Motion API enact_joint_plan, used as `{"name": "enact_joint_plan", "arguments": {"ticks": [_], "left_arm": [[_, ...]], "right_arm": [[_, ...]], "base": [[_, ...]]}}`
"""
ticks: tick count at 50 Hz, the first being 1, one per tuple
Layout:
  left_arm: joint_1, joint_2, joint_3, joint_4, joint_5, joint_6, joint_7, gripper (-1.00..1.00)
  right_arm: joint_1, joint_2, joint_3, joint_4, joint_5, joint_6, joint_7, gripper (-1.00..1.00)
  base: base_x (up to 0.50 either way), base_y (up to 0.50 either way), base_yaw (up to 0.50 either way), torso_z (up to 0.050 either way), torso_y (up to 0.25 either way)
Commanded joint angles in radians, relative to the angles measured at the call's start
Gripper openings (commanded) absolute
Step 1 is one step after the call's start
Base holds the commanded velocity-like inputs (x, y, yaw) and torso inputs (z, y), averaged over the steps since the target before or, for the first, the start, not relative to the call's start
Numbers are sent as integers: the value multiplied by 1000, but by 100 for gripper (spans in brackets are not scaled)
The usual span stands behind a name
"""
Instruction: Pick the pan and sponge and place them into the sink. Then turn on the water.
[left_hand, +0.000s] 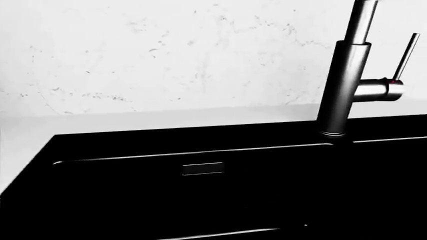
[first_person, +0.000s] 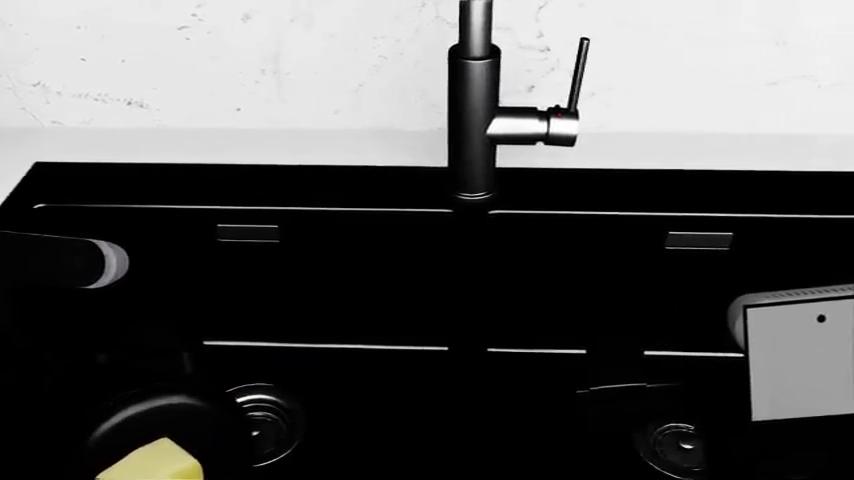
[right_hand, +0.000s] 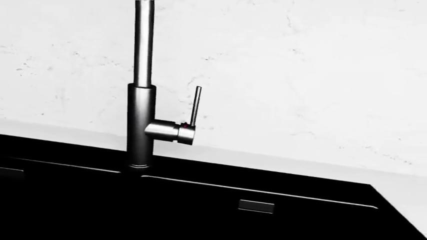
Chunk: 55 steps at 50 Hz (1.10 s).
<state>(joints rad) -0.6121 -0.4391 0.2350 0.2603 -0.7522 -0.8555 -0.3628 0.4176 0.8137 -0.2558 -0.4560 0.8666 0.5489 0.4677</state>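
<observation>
The glossy black two-basin sink (first_person: 334, 185) fills the head view. The round black pan (first_person: 140, 425) lies in the left basin beside the left drain (first_person: 263, 425). The pale yellow sponge (first_person: 150, 462) sits on the pan's near part, cut by the frame edge. The dark grey faucet (first_person: 474, 110) stands at the back centre with its thin lever (first_person: 577, 72) upright; no water stream shows. The faucet also shows in the left wrist view (left_hand: 343, 75) and the right wrist view (right_hand: 141, 125). Both grippers' jaws are lost against the black sink, so I cannot tell how they stand.
My left arm (first_person: 60, 262) reaches in over the left basin, and my right arm (first_person: 798, 350) over the right basin. The right drain (first_person: 674, 445) lies in the right basin. Overflow slots (first_person: 248, 233) (first_person: 699, 240) mark the back walls. A white marbled wall (first_person: 200, 60) rises behind.
</observation>
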Motion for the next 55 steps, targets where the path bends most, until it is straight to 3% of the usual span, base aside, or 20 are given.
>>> {"name": "enact_joint_plan", "arguments": {"ticks": [1, 14, 55], "left_arm": [[-6, 10, 11, -16, 9, 9, -3, 100], [2, -21, -12, -6, -12, 4, 7, 100], [-8, -19, -7, -29, -13, 14, 2, 100]], "right_arm": [[-1, -2, -3, 2, -2, 0, 1, 100], [-1, -10, -10, 13, -8, -1, 1, 100], [17, -20, -18, 25, -22, -1, 8, 100]], "base": [[16, -277, 0, 0, 0], [15, -253, 0, 0, 0], [62, 0, 0, 0, 0]]}}
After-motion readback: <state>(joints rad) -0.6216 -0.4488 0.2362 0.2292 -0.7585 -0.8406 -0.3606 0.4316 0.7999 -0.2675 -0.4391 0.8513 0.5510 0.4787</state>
